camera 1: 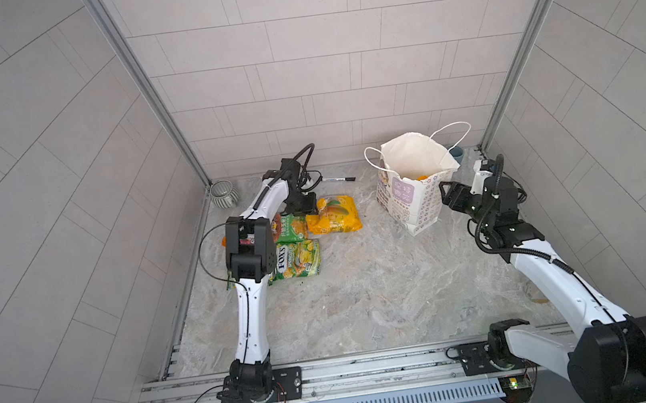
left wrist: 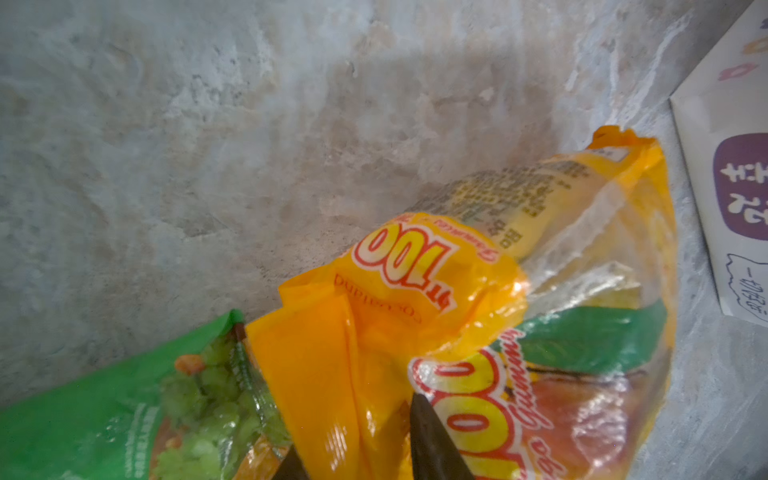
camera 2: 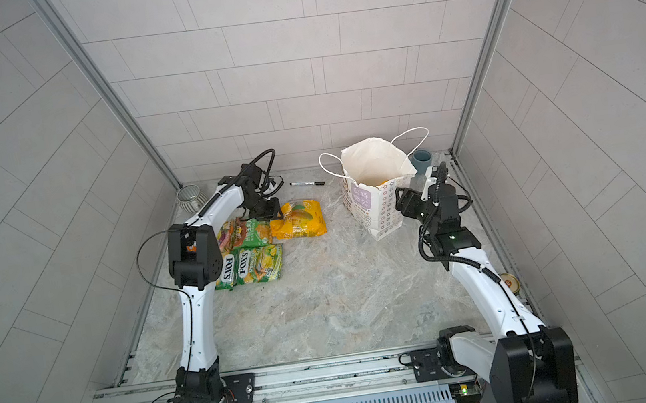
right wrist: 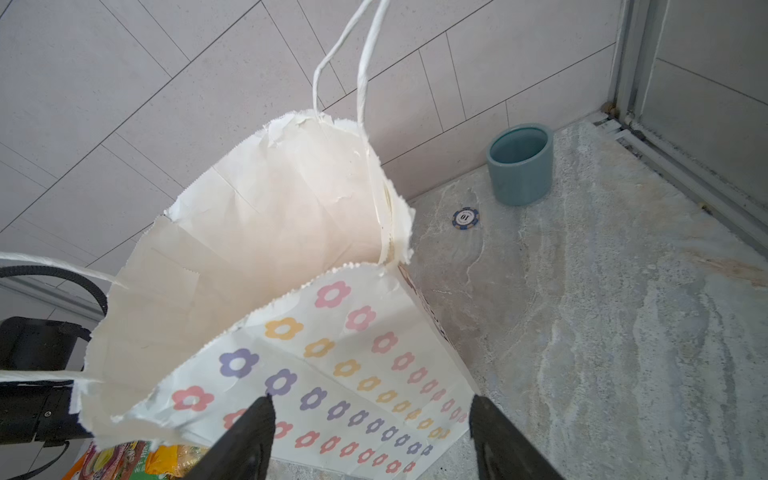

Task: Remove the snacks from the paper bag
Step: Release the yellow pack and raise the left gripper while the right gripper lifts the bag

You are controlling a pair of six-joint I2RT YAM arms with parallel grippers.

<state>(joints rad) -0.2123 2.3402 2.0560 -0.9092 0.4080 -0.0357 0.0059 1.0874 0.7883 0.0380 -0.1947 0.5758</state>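
Step, we judge: laying yellow-orange packet (camera 1: pixel 337 214) on counter (camera 1: pixel 365 289), far left. Left pincer (left wrist: pixel 357 440) straddles its corner; grip we cannot tell. Right pincer (right wrist: pixel 370 401) released beside paper bag (camera 1: pixel 418 203), far right. Next: lift orange packet (camera 1: pixel 421 176) inside.

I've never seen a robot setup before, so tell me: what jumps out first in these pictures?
The tall white paper bag stands open at the back right, its flowered side facing the open right gripper. On the left, glossy green packets and a yellow-orange packet lie on the marble table. The left gripper straddles the yellow-orange packet's edge.
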